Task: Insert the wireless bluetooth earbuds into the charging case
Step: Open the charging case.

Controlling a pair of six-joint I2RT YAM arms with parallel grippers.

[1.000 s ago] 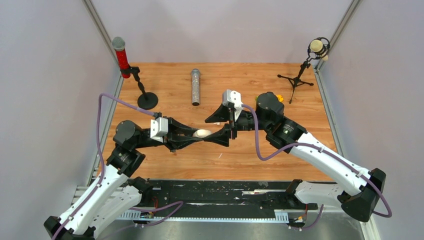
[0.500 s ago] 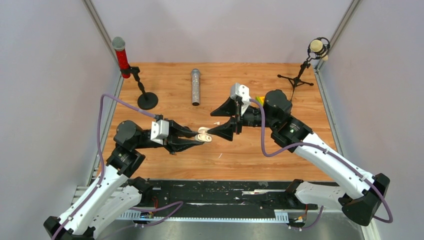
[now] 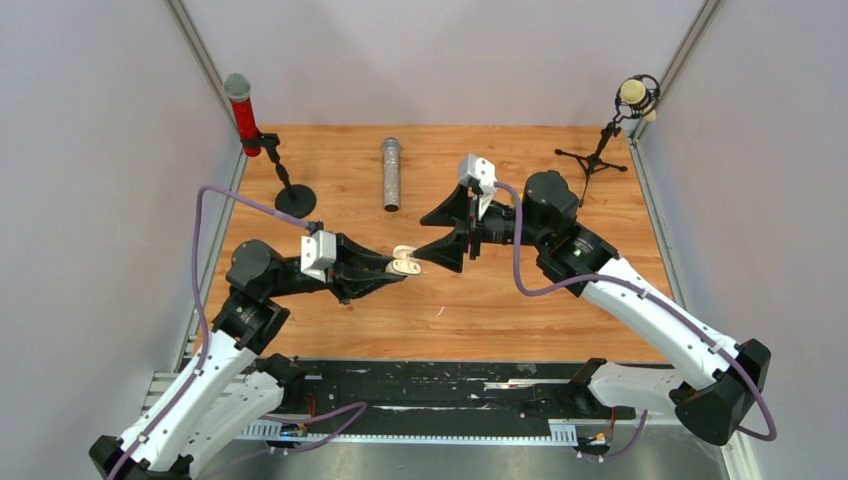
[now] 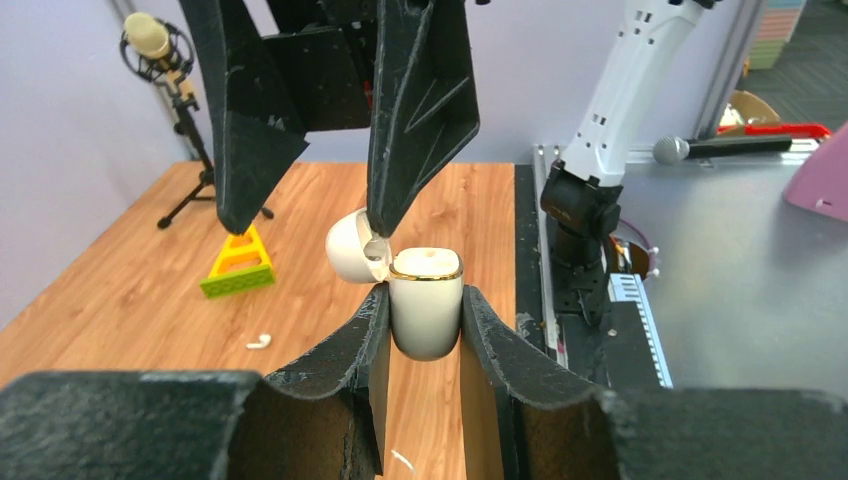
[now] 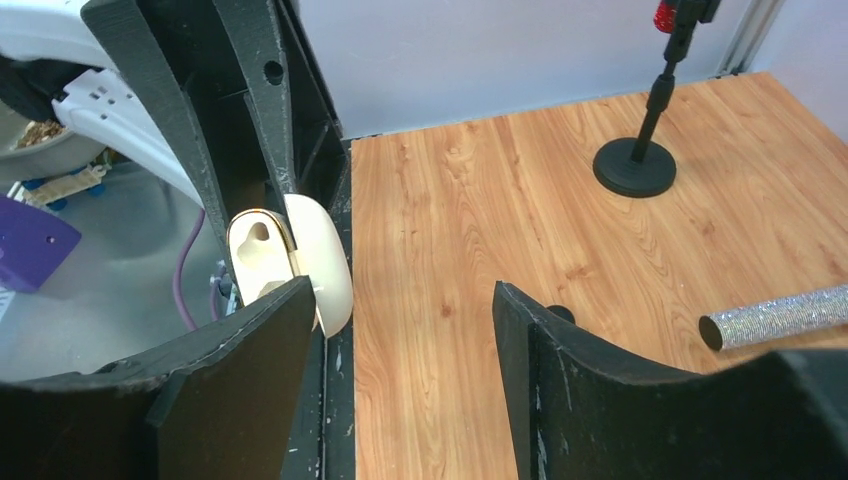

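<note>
My left gripper (image 3: 400,268) is shut on a white charging case (image 3: 406,265) with a gold rim and holds it upright above the table; its lid (image 4: 350,248) is hinged open. In the left wrist view the case (image 4: 425,310) sits between my fingers. My right gripper (image 3: 420,238) is open, with its lower fingertip (image 4: 385,215) touching the open lid. In the right wrist view the case (image 5: 262,255) is just beyond my left finger. One white earbud (image 4: 259,341) lies on the table. A small black rounded thing (image 5: 560,313), perhaps an earbud, peeks out behind my right finger. The other earbuds are out of view.
A red microphone on a round-based stand (image 3: 295,200) is at the back left. A silver glitter microphone (image 3: 391,173) lies at the back centre. A small tripod microphone (image 3: 598,150) stands at the back right. A yellow-green block (image 4: 238,262) and a thin white sliver (image 3: 438,312) lie on the wood.
A second ago both grippers met at the closed case. Now the lid stands open, and my right gripper has drawn back slightly and upward while the left still holds the case.
</note>
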